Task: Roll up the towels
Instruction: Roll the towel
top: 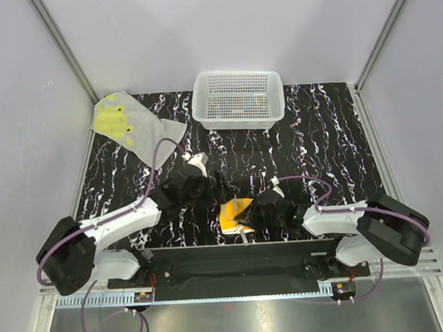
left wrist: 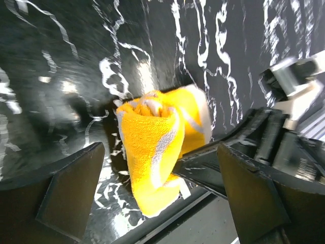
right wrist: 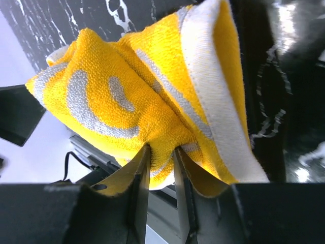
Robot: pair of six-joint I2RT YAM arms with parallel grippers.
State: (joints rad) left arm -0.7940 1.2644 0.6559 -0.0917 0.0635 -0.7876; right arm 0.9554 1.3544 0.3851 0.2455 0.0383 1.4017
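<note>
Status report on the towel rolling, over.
Left gripper open, off the orange towel. Right gripper pinching it. Grey towel flat, far left. Basket at back, not obstructing.

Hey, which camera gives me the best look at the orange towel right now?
Left wrist view: most of the loosely rolled orange towel shows, bar the part behind the right gripper. The right wrist view crops it, showing the part pinched in the right gripper. The top view shows it small, partly behind that gripper.
</note>
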